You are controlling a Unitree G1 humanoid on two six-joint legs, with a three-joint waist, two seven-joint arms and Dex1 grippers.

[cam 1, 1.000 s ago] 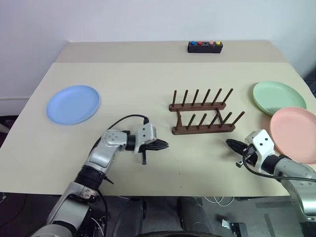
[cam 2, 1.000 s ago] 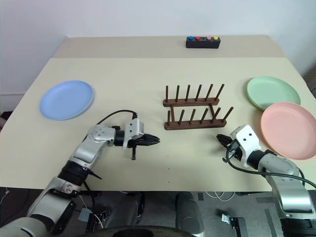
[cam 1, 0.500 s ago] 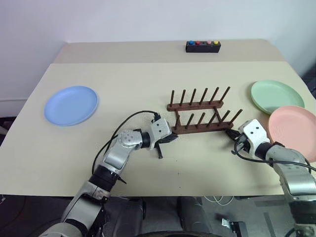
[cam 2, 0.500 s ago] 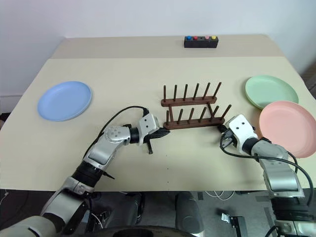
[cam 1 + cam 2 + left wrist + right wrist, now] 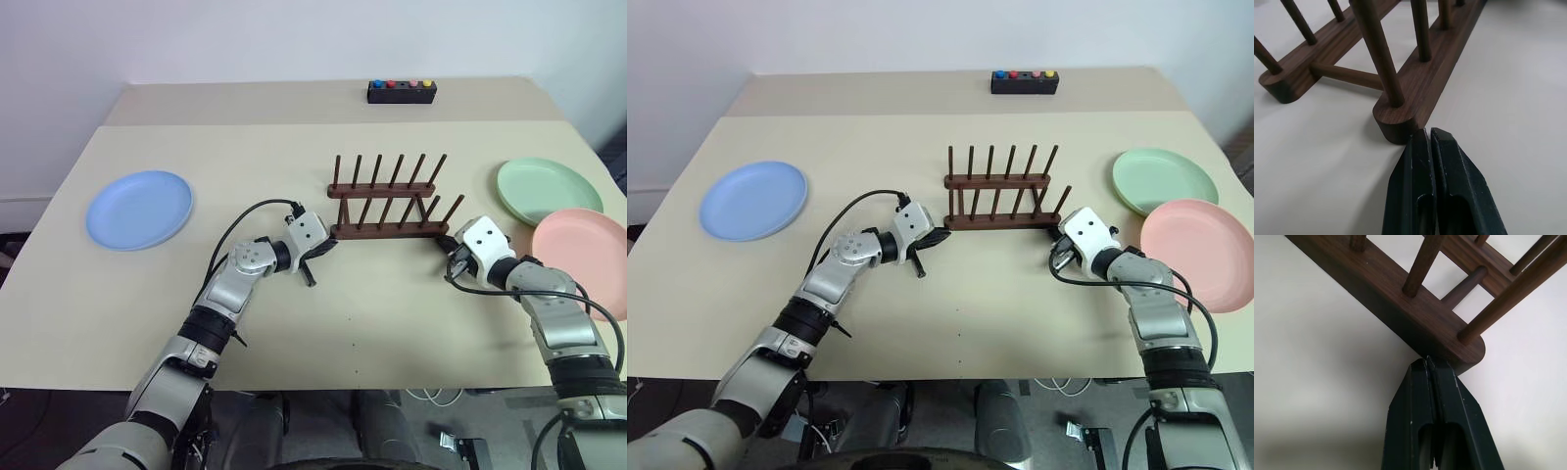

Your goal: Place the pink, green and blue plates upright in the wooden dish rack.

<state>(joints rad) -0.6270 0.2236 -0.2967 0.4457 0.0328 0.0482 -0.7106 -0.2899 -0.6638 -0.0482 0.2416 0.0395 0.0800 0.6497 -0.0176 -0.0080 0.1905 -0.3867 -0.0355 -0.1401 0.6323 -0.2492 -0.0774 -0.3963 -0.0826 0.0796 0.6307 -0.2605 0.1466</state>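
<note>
The wooden dish rack stands empty at the table's middle. My left gripper is shut, and its tips press against the left end of the near rail. The right gripper is shut too, its tips against the right end of that rail. The blue plate lies flat far to the left. At the right edge lie the green plate and, nearer to me, the pink plate, both flat.
A black box with coloured buttons sits at the back of the table. The pink plate lies close behind my right forearm.
Both shut grippers have moved forward to the ends of the rack's near rail. The rack has slid away from me and now sits squarer.
</note>
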